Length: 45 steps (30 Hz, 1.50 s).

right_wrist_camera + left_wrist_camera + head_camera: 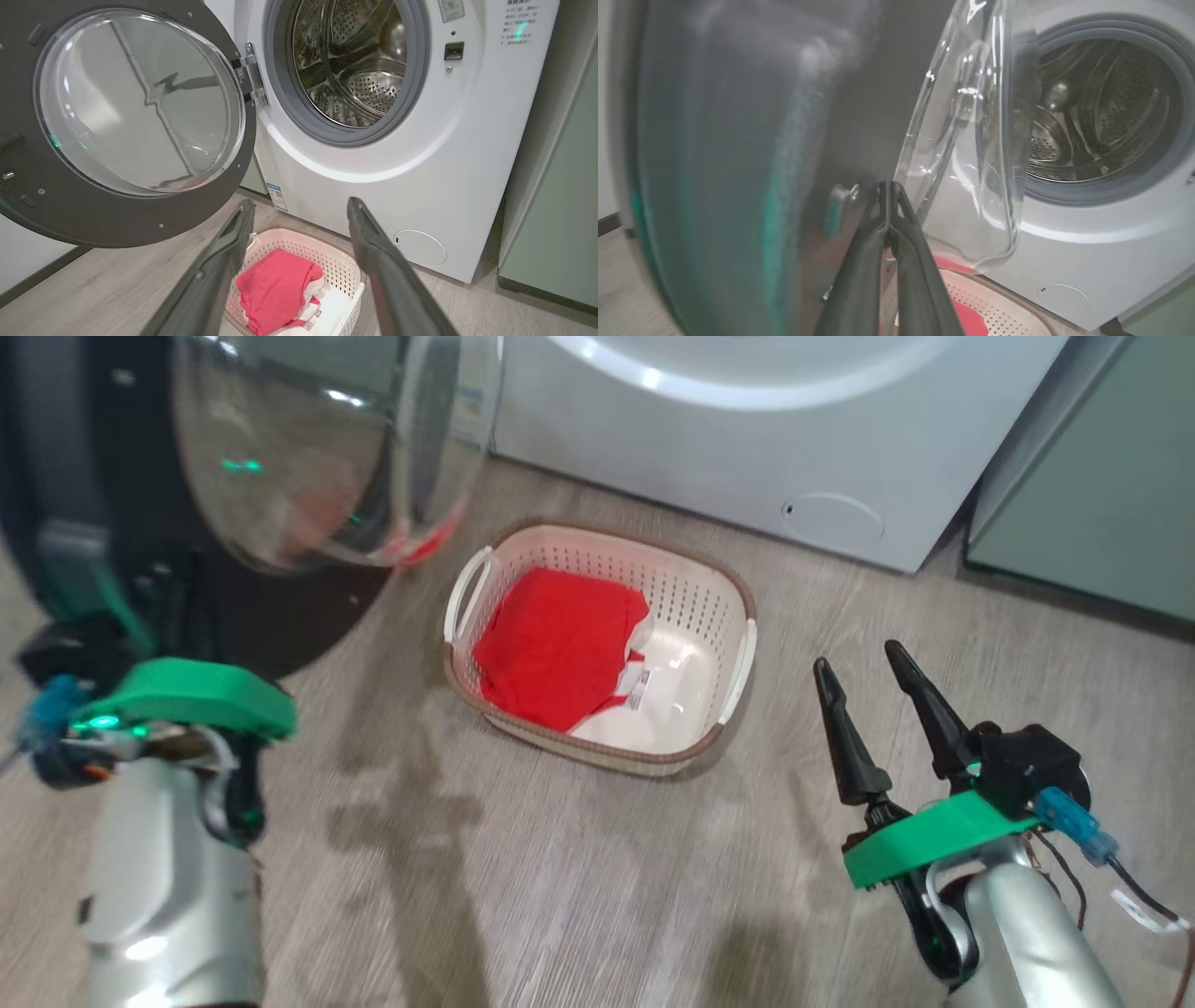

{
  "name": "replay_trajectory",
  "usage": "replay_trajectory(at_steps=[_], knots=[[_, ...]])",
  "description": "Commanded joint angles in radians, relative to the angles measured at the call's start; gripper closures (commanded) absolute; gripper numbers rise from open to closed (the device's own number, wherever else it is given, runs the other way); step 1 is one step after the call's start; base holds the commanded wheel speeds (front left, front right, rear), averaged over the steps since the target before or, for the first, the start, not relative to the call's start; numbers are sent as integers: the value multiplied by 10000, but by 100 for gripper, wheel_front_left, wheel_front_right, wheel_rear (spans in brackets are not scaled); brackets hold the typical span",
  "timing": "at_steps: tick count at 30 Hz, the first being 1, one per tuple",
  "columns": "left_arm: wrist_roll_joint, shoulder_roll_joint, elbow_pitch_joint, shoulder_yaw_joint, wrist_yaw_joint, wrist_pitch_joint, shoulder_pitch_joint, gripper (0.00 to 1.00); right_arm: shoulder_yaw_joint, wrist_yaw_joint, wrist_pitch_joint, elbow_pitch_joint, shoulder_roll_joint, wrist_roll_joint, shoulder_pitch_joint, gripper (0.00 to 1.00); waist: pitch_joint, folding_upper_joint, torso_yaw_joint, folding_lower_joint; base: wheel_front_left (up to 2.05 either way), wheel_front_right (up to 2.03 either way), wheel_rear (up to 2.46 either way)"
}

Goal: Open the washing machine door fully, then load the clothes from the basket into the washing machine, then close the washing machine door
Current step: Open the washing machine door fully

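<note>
The washing machine door (126, 219) stands swung open to the left, its glass bowl (317, 448) bulging toward me. The washing machine (373, 186) shows its steel drum (355, 65) open and bare. On the floor before it sits the basket (691, 588), with the red clothes (555, 644) folded in its left half. My left gripper (888, 186) is shut, empty, its tips close against the door's dark inner rim (859, 116) beside the glass; whether they touch I cannot tell. My right gripper (859, 658) hangs open to the right of the basket, fingers pointing at the machine.
A pale green cabinet (1092, 504) stands right of the machine. Grey wood floor (523, 877) spreads around the basket. The open door overhangs the floor left of the basket. A dark skirting board (37, 280) runs along the wall at far left.
</note>
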Motion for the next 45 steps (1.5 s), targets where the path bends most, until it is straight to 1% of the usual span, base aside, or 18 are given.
replay_trajectory(at_steps=[1,6,10,11,20,25,30,33,39,40,45], knots=[[42,311,-267,402,-19,-51,-406,100,293,0,-93,-251,-14,-79,-286,0,174,0,14,-1,0,0,0],[52,523,-162,1543,-237,-51,-862,100,455,0,-93,-240,-14,-140,-531,0,724,0,-32,-1,0,0,0],[117,786,-14,2377,-388,-51,-1271,100,451,0,-93,-235,-14,-282,-715,0,1091,0,-75,-1,0,0,0],[188,901,47,2719,-452,-51,-1471,100,455,0,-93,-220,-14,-350,-782,0,1242,0,-91,-1,0,0,0],[540,1470,479,3782,-688,-51,-2395,100,405,0,-93,-212,-14,-582,-1034,0,1751,0,-165,-1,0,0,0],[690,1473,555,4141,-785,-51,-2684,100,341,0,-93,-182,-14,-610,-1074,0,1841,0,-180,-1,0,0,0],[929,1233,465,4168,-870,-51,-2655,100,293,0,-93,-130,-14,-549,-1106,0,1698,0,-180,-1,0,0,0],[1093,1037,360,4028,-903,-51,-2504,100,295,0,-93,-120,-14,-459,-1115,0,1505,0,-216,-1,0,0,0],[1422,785,70,3321,-936,-51,-1949,100,259,0,-93,-170,-14,-216,-983,0,857,0,-373,-1,0,0,0],[1422,785,70,3321,-936,-51,-1949,100,259,0,-93,-170,-14,-216,-983,0,857,0,-373,-1,0,0,0],[1482,598,-241,2345,-940,-51,-1103,100,169,0,-93,-209,-14,79,-672,0,-35,0,-648,-1,0,0,0]])
